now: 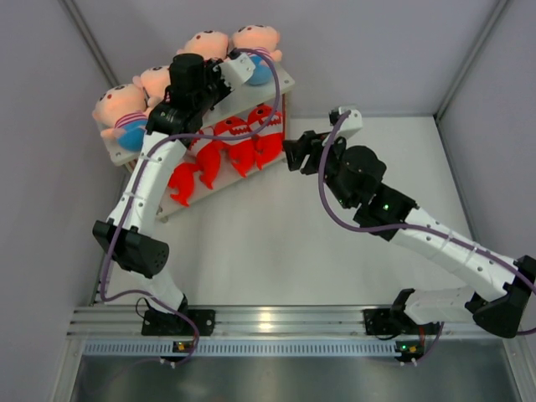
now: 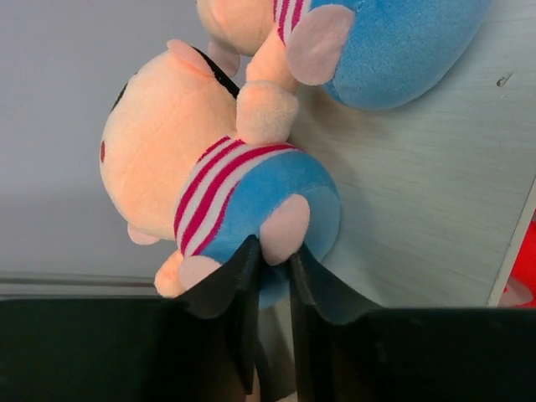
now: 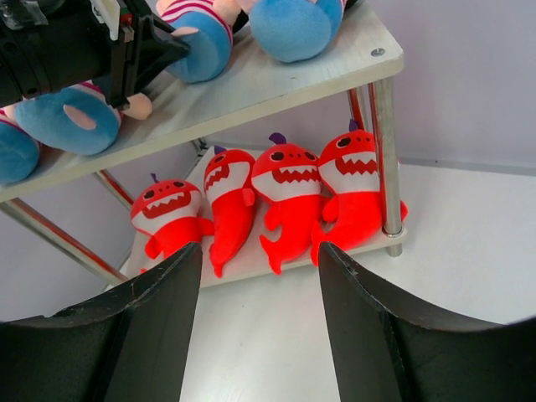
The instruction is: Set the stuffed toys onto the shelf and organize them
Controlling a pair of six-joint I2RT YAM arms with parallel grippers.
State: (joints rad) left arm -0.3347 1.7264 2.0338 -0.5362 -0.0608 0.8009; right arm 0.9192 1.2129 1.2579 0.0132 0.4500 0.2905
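Note:
The white two-tier shelf [image 1: 281, 84] stands at the back left. Four red sharks [image 1: 230, 146] lie in a row on its lower board, also in the right wrist view [image 3: 285, 193]. Four peach boy dolls sit on the top board [image 3: 335, 63], from the leftmost [image 1: 121, 113] to the rightmost [image 1: 255, 38]. My left gripper [image 1: 213, 79] is over the top board, its fingers pinched on the pink foot of one boy doll [image 2: 167, 151]. It also shows in the left wrist view [image 2: 274, 251]. My right gripper [image 1: 293, 155] is open and empty in front of the shelf's right end [image 3: 260, 251].
Grey walls close in behind and left of the shelf. The white tabletop [image 1: 276, 243] runs right and forward from it. A metal shelf leg [image 3: 385, 159] stands beside the rightmost shark. A second doll's blue shorts [image 2: 402, 42] lie just beyond the held one.

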